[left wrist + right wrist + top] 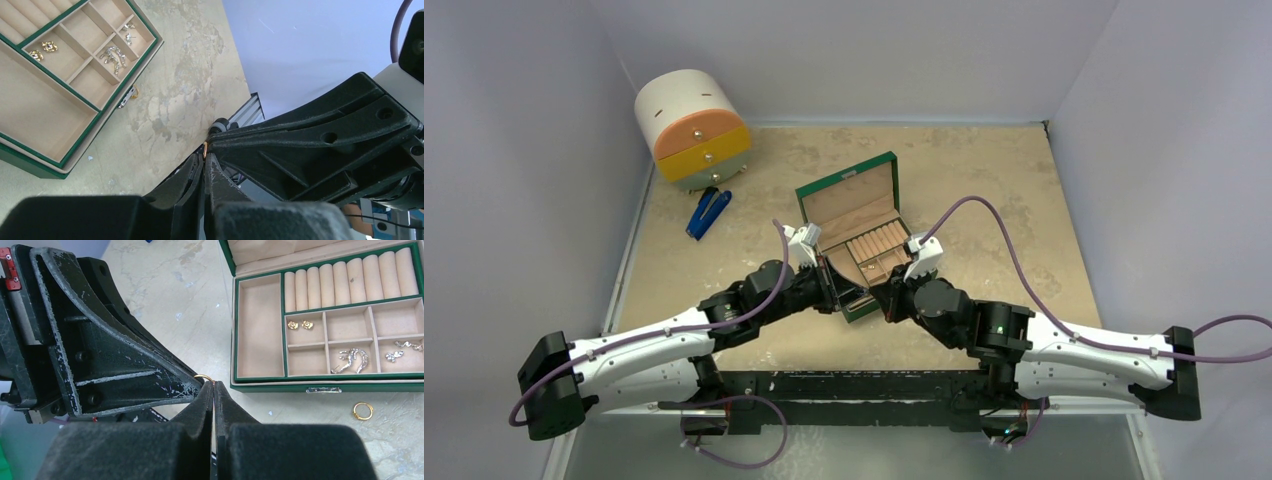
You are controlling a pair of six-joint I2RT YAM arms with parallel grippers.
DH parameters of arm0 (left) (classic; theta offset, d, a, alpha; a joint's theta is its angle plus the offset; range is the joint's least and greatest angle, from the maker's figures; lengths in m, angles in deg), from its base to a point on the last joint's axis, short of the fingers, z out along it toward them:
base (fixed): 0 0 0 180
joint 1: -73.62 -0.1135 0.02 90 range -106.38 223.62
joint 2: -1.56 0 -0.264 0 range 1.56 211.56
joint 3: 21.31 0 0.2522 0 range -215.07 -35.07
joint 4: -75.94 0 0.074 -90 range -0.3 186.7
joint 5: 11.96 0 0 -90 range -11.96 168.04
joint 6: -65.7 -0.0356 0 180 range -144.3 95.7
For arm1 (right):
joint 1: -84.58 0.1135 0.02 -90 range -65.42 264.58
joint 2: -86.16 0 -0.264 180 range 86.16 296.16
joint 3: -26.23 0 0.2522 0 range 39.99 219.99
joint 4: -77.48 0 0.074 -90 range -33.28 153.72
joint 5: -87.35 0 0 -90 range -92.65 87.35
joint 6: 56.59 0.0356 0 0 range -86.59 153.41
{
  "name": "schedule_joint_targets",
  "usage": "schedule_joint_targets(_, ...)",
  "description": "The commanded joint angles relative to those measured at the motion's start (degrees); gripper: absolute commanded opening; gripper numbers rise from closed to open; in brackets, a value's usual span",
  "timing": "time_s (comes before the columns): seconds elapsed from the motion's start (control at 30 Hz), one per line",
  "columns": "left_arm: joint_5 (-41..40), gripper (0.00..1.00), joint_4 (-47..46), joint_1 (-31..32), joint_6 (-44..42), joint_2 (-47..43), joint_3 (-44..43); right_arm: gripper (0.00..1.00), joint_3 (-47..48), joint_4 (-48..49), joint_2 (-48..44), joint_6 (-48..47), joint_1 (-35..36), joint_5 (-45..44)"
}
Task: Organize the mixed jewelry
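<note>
Left tool pinches a gold ring tip-to-tip with the right tool, also squeezed shut, at 6 o'clock of the box. I'd only let go once the other grip's solid, it's tiny.

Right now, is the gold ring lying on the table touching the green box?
Apart. The right wrist view shows bare table between the ring and the box.
</note>
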State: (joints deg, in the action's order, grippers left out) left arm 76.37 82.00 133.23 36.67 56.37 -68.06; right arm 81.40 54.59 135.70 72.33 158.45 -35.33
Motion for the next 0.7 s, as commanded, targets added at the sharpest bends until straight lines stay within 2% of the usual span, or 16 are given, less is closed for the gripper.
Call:
schedule_joint_targets(0.0, 0.4, 0.0, -3.2, -0.3, 0.6, 0.0, -0.4, 0.0, -0.2, 2.7, -0.1, -0.4, 0.3, 0.2)
schedule_joint_targets(0.33, 0.3, 0.0, -3.1, -0.3, -0.2, -0.1, -0.3, 0.01, -1.6, 3.2, -2.7, 0.0, 0.3, 3.0)
schedule_joint_targets(0.67, 0.5, 0.0, -1.6, -0.3, -5.5, -4.6, 1.3, 0.23, -1.9, 4.0, -8.0, -4.2, 0.2, 6.1)
